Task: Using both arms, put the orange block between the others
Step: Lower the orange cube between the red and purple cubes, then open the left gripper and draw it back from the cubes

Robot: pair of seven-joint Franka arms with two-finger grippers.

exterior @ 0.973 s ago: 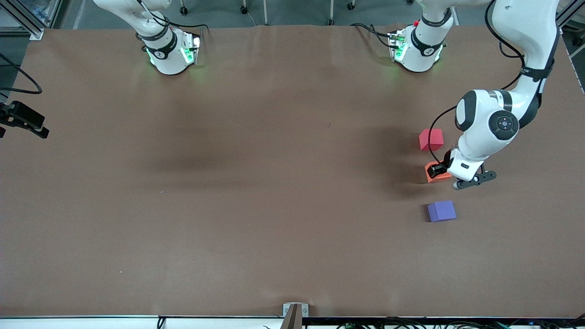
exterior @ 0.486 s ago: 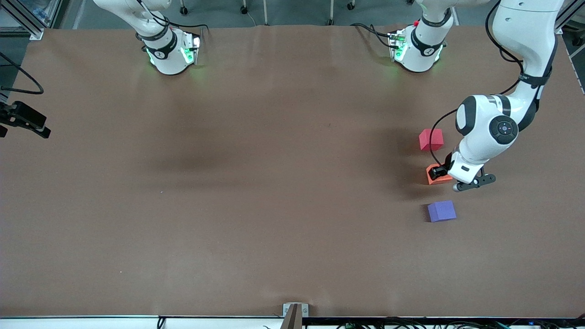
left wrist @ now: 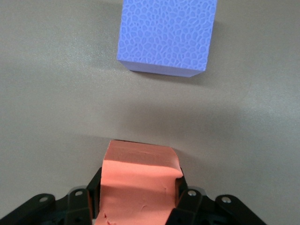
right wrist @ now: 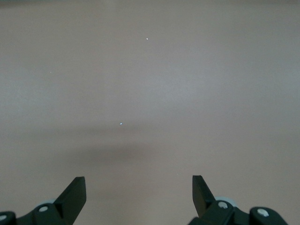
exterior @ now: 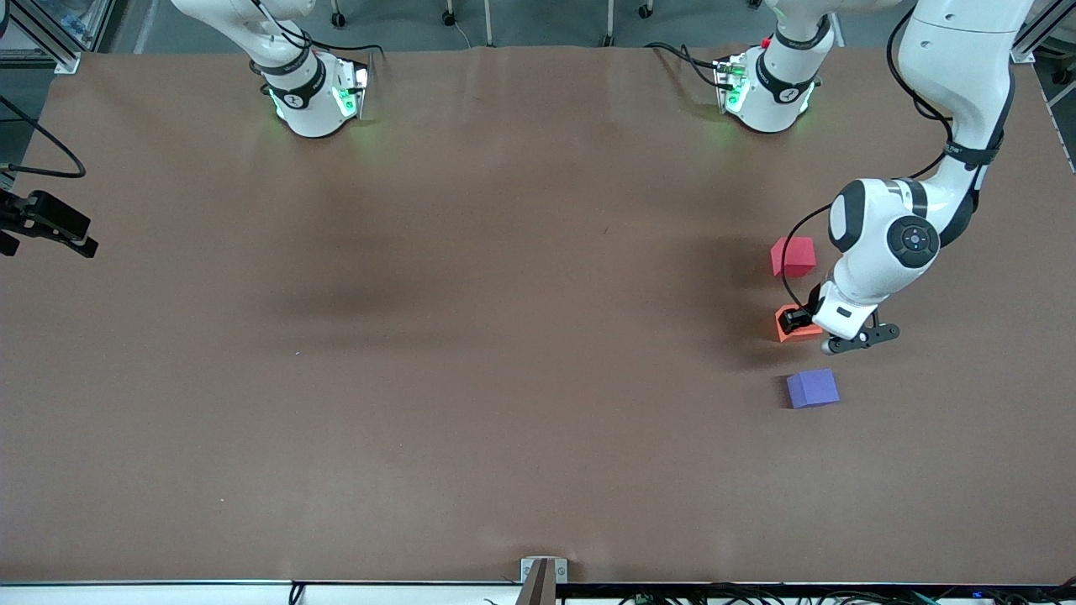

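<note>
Left gripper (exterior: 799,321) lowered slightly, clamped on orange block (exterior: 790,324) between red-pink cube (exterior: 793,256) and purple cube (exterior: 812,388). Right gripper (right wrist: 139,190) waited, spread wide.

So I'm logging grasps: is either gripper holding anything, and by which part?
The left gripper holds the orange block by two opposite side faces. The right gripper is open, holding nothing.

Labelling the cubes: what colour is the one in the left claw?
Bright orange cube, clearest in the left wrist view.
</note>
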